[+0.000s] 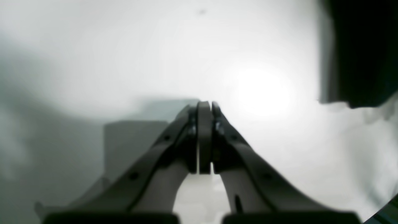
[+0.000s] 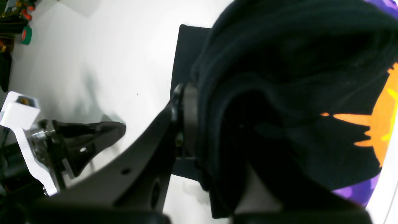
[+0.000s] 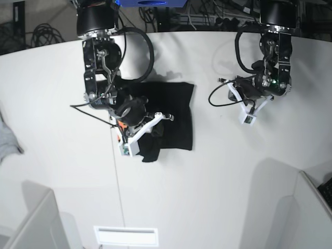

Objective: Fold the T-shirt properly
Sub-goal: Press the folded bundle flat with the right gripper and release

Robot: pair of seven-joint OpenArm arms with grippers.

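On the white table, the T-shirt lay largely folded into a black rectangle; the right gripper pinched its bunched edge, seemingly mid-fold, while the left gripper hovered well apart, closed and empty.

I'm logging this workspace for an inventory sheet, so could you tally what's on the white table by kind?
Black cloth T-shirt with orange and purple print: 1
Small grey cloth scrap at the table's edge: 1
Robot grippers: 2, the right gripper shut on the shirt, the left gripper shut on nothing
Total: 4
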